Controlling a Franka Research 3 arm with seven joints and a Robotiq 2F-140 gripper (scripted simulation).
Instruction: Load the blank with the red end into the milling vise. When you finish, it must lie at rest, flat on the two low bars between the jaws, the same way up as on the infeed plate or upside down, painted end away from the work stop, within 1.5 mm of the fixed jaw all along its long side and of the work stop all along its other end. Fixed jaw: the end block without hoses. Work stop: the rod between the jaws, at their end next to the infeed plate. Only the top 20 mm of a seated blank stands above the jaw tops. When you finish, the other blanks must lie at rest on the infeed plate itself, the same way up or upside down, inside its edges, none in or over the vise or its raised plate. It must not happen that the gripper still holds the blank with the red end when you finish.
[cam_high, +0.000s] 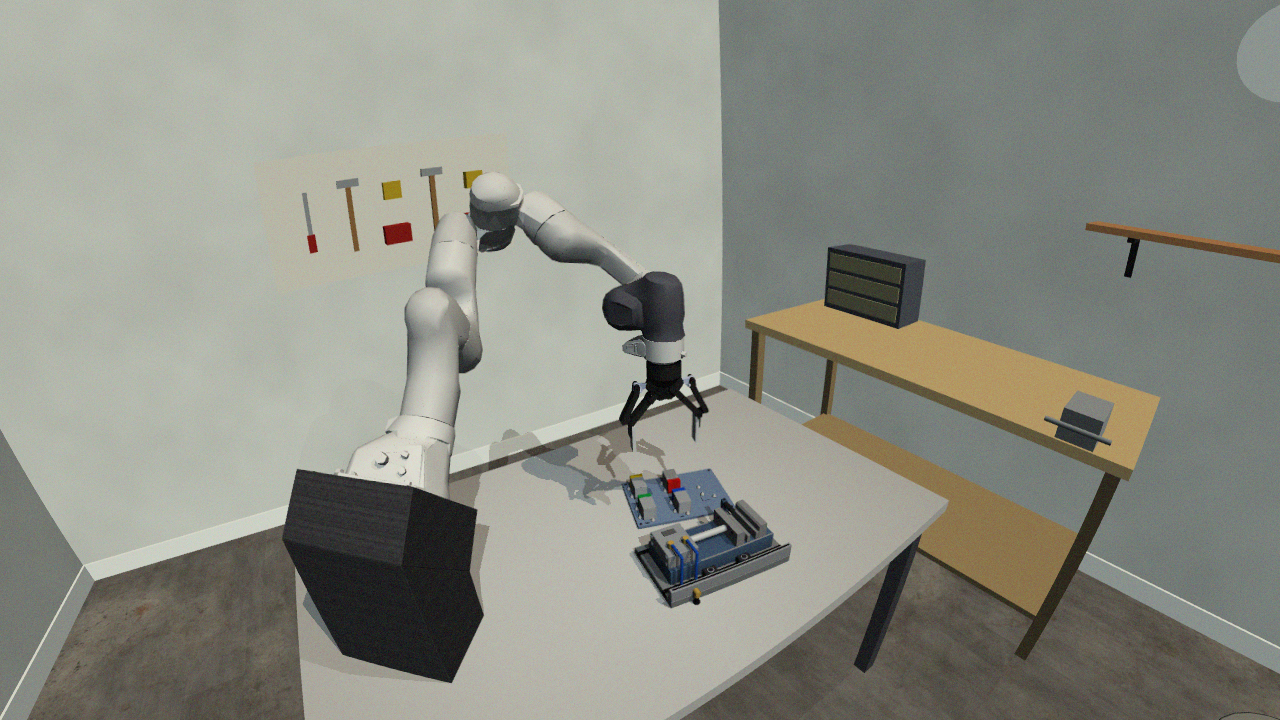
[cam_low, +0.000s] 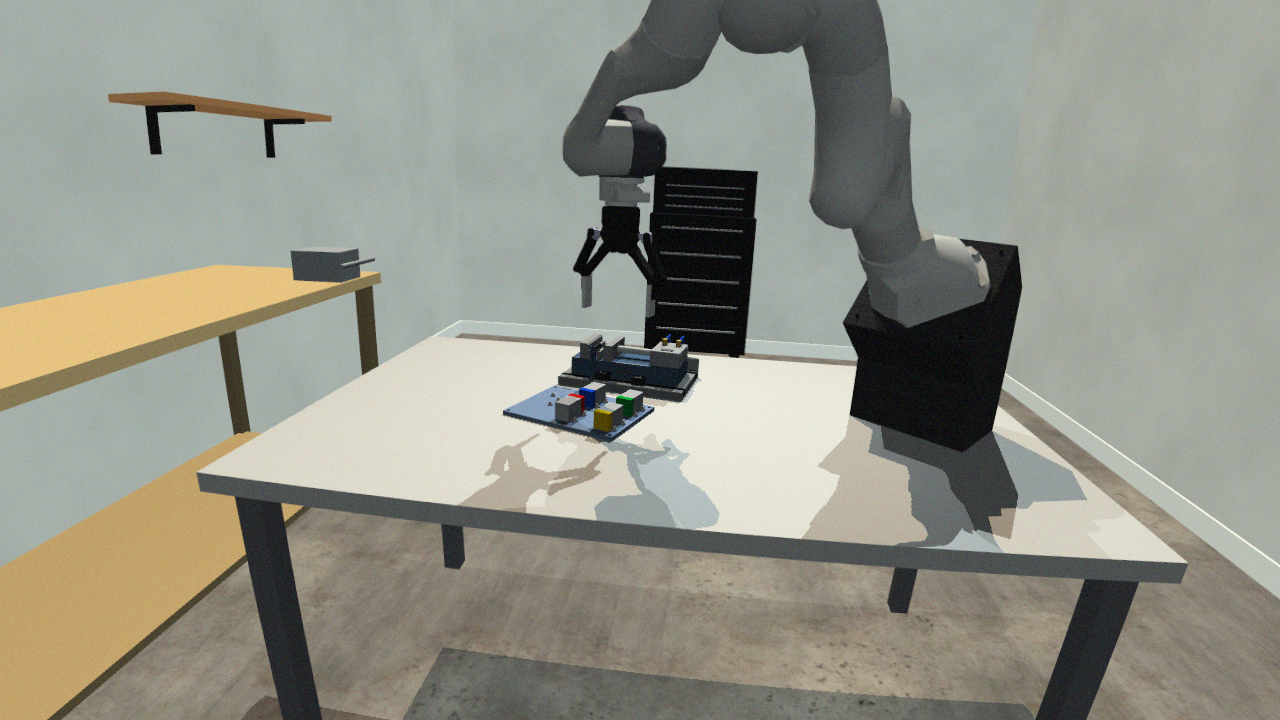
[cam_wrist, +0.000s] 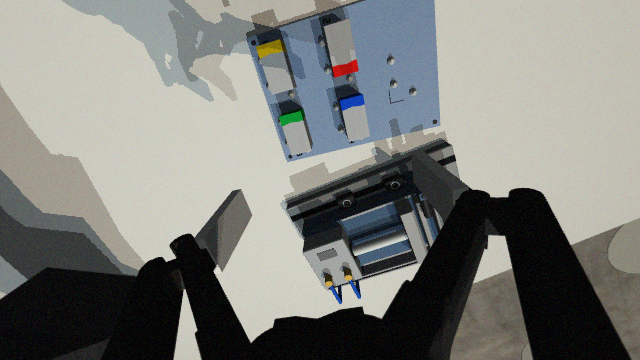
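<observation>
The tool is hanging high above the desk, fingers spread wide and holding nothing. Below it, the red-ended blank is lying on the infeed plate among three other blanks. In the wrist view, the tool's fingers are partly hiding the vise.
</observation>
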